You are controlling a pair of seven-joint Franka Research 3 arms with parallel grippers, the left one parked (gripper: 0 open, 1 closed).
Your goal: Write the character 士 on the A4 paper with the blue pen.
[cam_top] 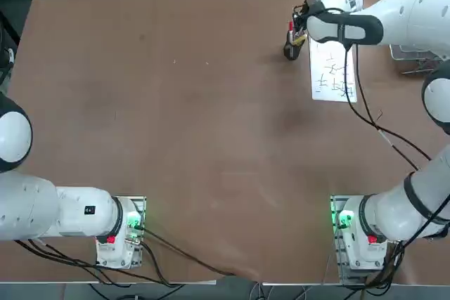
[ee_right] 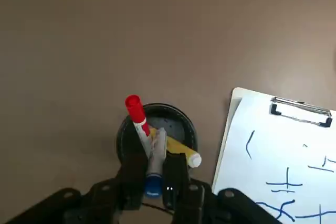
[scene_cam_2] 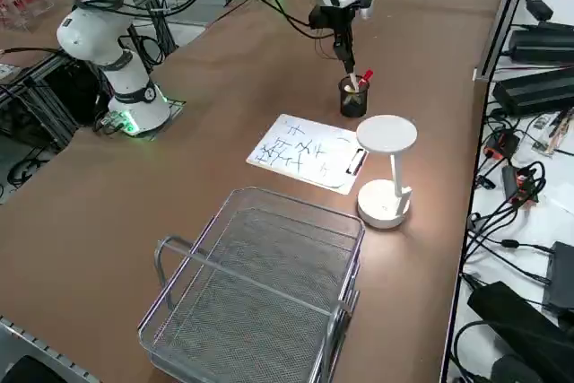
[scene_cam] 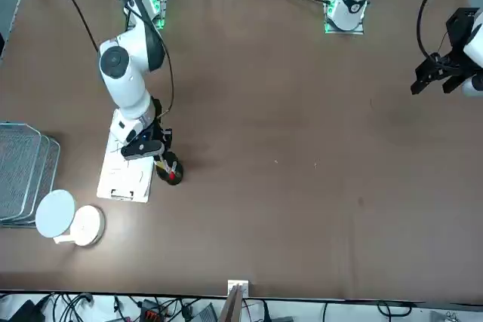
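My right gripper [ee_right: 155, 176] is shut on the blue pen [ee_right: 154, 162], a grey stick with a blue end. It hangs straight over the black pen cup [ee_right: 176, 115], and the pen's far end reaches into the cup's mouth. A red-topped pen [ee_right: 135, 110] and a yellow marker [ee_right: 181, 150] lean in the same cup. From the right side, the gripper [scene_cam_2: 343, 35] holds the pen [scene_cam_2: 349, 65] upright above the cup [scene_cam_2: 352, 100]. The A4 paper [scene_cam_2: 305, 152], clipped to a board and marked with several blue characters, lies beside the cup [cam_top: 290, 52]; from overhead the paper [cam_top: 332, 69] is partly under my arm.
A white desk lamp [scene_cam_2: 386, 172] stands by the paper's clip end. A wire mesh basket [scene_cam_2: 260, 293] sits further along that side of the table. Cables and equipment lie beyond the table's far edge.
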